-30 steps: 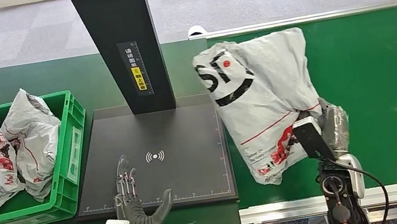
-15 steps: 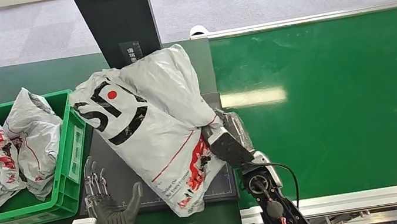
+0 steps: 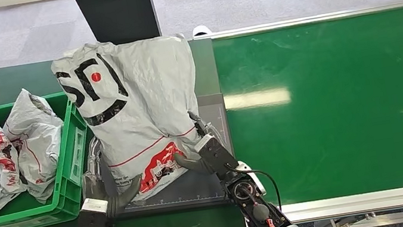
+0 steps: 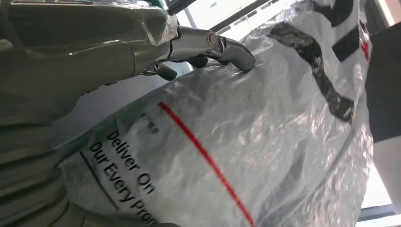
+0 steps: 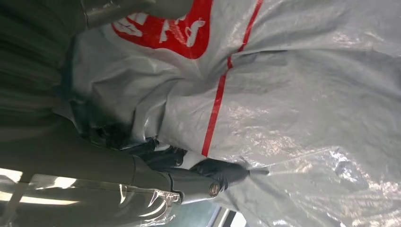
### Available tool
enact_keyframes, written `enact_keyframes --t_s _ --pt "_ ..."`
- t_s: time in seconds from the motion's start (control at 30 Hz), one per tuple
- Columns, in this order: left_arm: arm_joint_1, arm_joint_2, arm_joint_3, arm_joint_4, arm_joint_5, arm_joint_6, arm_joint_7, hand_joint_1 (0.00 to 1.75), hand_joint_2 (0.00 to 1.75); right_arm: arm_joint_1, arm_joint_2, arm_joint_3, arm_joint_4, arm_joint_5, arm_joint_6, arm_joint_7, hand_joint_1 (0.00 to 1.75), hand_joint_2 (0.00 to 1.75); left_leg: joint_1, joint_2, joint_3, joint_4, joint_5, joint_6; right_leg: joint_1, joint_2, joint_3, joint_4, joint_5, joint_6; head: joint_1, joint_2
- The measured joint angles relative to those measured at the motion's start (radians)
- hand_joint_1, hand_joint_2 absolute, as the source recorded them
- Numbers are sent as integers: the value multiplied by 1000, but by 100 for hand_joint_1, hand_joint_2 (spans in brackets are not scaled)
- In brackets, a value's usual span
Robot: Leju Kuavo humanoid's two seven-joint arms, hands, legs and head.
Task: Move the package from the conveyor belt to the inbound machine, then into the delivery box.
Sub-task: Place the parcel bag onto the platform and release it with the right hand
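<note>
Grey crinkled plastic courier package (image 3: 136,114), black lettering and red print, sits centre-left of the frame over the flat black inbound machine platform (image 3: 198,186). My right hand (image 3: 202,152) rests open against its lower right corner. My left hand (image 3: 102,191) presses its lower left edge, fingers (image 4: 227,47) spread against the plastic.

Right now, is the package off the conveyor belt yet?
Yes. The package is over the inbound machine's black platform, with the right hand open against it; the conveyor belt lies beside it.
</note>
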Motion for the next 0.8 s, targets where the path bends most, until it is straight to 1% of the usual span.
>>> enact_keyframes --t_s 0.17,0.33,0.47,0.6,0.8 --pt "-48 11 68 -9 -23 -47 10 0 175 7 -2 -7 6 1 6 -4 0 175 0 0 0 0 0 0 0 0 -1 0 0 0 0 0" --pt "-77 17 101 -36 -47 -62 36 0 175 28 -9 -18 5 4 7 -8 0 175 0 1 0 0 0 0 0 0 -1 0 0 0 0 0" --pt "-86 18 111 -60 -88 -22 56 0 175 53 -15 -37 -8 1 4 -8 0 175 0 0 0 0 0 0 0 0 -1 0 0 0 0 0" --pt "-102 18 137 -115 -108 34 82 0 175 114 -32 -83 -42 -1 7 -8 0 175 0 0 0 0 0 0 0 0 -1 0 0 0 0 0" --pt "-133 18 160 -169 -118 75 85 0 175 176 -54 -149 -70 6 7 -10 0 175 0 0 0 0 0 0 0 0 -1 0 0 0 0 0"
